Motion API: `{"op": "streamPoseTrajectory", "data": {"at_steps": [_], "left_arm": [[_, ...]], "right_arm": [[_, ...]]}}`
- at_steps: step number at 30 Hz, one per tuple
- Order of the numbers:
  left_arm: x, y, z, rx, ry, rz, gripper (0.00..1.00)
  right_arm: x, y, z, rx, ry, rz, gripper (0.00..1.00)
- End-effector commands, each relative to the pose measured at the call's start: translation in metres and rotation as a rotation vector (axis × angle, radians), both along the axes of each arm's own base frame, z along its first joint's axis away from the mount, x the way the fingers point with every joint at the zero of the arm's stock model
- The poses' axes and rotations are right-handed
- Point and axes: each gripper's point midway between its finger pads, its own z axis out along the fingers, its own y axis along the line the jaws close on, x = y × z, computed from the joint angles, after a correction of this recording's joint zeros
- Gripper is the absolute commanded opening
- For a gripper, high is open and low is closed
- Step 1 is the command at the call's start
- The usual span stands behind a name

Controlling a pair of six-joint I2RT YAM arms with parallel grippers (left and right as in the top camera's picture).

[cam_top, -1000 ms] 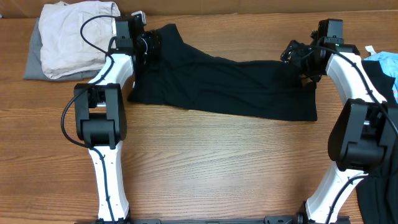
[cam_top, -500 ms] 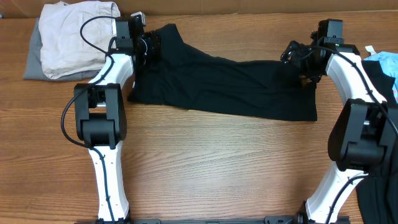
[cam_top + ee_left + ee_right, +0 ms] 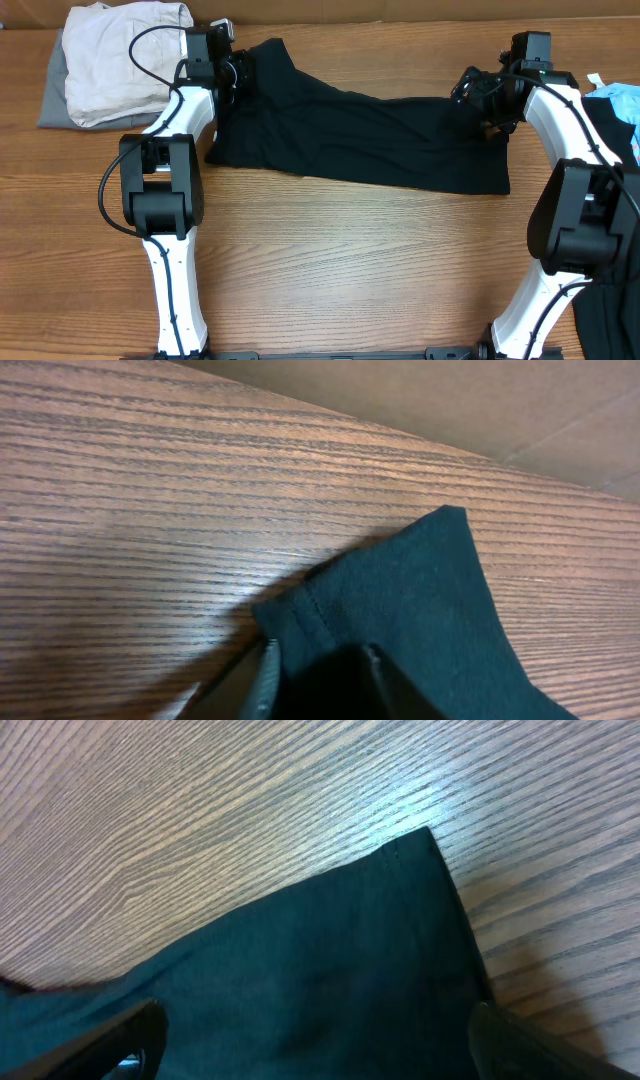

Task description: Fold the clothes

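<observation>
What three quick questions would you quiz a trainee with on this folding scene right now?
1. True or false: the black T-shirt lies folded into a neat square.
2. The cream garment rests on: A) a grey garment, B) the black T-shirt, C) a plate.
3. Fill in: the right gripper is ____ over the shirt's corner.
Key: 1 false, it lies spread out; 2 A; 3 open.

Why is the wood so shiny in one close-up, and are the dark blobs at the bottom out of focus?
Right wrist view: glare whitens the table beside the black T-shirt; the near fingertips blur. Left wrist view: fingers blurred too, no glare. Overhead view: even, sharp.
</observation>
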Motion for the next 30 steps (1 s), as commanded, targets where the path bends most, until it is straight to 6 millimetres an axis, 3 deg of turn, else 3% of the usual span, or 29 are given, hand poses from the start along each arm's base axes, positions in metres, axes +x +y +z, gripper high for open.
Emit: {"op": "streamPoseTrajectory", "data": {"at_steps": [1, 4, 9, 15, 19, 24, 26, 30], "left_arm": [[0.002, -0.006, -0.007, -0.005, 0.004, -0.012, 0.21], [0.001, -0.006, -0.008, -0.005, 0.009, -0.013, 0.05], [0.001, -0.008, -0.007, -0.012, 0.009, -0.023, 0.04], [0.001, -0.005, -0.007, -0.016, 0.009, -0.021, 0.04], [0.001, -0.005, -0.008, -0.016, 0.011, -0.021, 0.04], [0.000, -0.007, -0.008, -0.016, 0.011, -0.023, 0.04], [0.000, -0.009, -0.008, -0.015, 0.013, -0.028, 0.04], [-0.002, -0.009, -0.011, -0.014, 0.027, -0.027, 0.04]], "right_arm": [[0.004, -0.002, 0.003, -0.010, -0.013, 0.003, 0.99], [0.003, -0.002, 0.003, -0.010, -0.012, 0.003, 0.99], [0.004, -0.007, 0.004, -0.018, -0.014, -0.007, 1.00], [0.007, -0.049, 0.028, -0.022, -0.031, -0.091, 1.00], [0.005, -0.067, 0.029, -0.010, -0.038, -0.124, 1.00], [0.010, -0.065, 0.021, -0.014, -0.045, -0.096, 0.97], [0.020, -0.051, 0.015, -0.020, -0.061, -0.060, 0.90], [0.029, -0.031, -0.005, -0.032, -0.053, -0.022, 0.89]]}}
